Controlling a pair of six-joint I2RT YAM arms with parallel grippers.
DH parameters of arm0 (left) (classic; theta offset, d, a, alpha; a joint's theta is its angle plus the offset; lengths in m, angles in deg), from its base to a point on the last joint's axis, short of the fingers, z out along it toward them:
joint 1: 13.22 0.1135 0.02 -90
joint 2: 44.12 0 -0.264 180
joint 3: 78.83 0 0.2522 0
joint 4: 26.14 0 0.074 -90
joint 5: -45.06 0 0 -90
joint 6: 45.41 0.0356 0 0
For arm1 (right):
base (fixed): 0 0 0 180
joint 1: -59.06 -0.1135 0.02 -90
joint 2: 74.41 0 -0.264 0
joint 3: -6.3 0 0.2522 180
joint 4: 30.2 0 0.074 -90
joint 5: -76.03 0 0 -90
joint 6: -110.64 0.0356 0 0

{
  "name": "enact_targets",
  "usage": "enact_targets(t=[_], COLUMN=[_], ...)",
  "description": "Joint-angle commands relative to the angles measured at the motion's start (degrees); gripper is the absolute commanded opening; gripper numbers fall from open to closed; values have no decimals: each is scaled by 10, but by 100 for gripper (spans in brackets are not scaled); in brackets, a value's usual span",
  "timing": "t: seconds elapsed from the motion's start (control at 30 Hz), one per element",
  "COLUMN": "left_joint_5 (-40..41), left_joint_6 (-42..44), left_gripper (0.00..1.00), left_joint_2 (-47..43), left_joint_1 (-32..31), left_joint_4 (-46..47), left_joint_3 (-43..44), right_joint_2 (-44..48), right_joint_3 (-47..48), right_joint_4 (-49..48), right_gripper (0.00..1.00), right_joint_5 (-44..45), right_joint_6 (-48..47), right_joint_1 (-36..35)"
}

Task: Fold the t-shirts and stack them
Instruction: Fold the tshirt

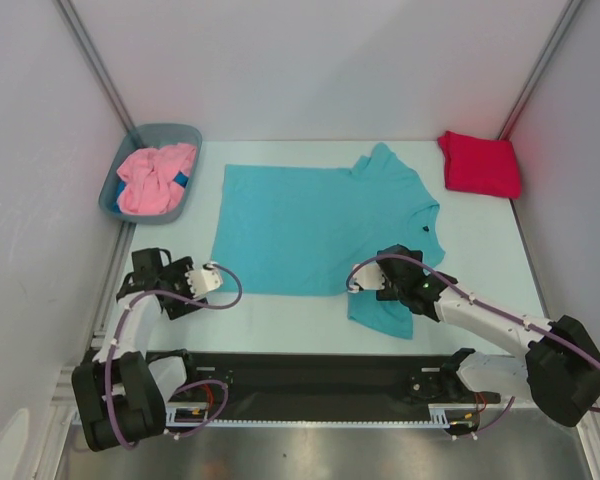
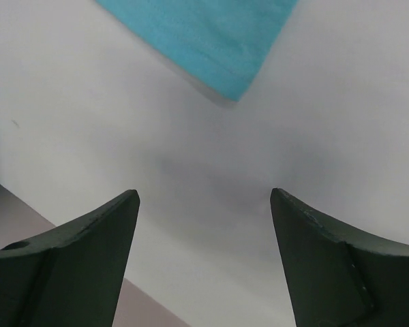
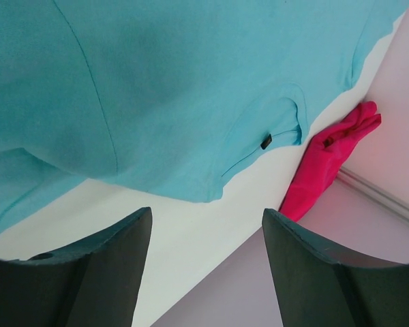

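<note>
White table [image 1: 280, 318] is shared by three shirts: one turquoise shirt [image 1: 315, 225] spread flat mid-table, one red shirt [image 1: 478, 164] folded far right, one pink shirt [image 1: 152, 180] bunched in one tub [image 1: 111, 192]. Left gripper [image 1: 210, 278] and right gripper [image 1: 359, 280] are spread wide, nothing pinched.

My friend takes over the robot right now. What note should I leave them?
Left tool: open, empty, by the near left corner of the turquoise shirt.
Right tool: open, empty, by its near sleeve.
The turquoise shirt lies flat mid-table; red shirt folded, far right corner; pink shirt crumpled in the tub, far left.
Done: red folded.
To do: fold turquoise and pink, stack all three.
</note>
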Motion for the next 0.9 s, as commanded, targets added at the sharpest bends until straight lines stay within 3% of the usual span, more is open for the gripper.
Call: enact_targets(t=[0.0, 0.3, 0.67, 0.87], left_joint_5=[-54, -87, -117, -94], left_joint_6=[162, 307, 261, 250], left_gripper=[83, 82, 76, 69], left_joint_2=[11, 46, 108, 112], left_joint_1=[0, -46, -137, -143], left_joint_4=[16, 11, 11, 11], left_joint_3=[27, 13, 49, 44], right_joint_2=[-1, 6, 8, 11], right_joint_3=[4, -5, -9, -7], right_joint_4=[-17, -28, -42, -45], right_gripper=[72, 73, 73, 73], right_joint_5=[15, 16, 17, 17], right_joint_6=[-12, -19, -27, -31], right_joint_1=[3, 7, 13, 20])
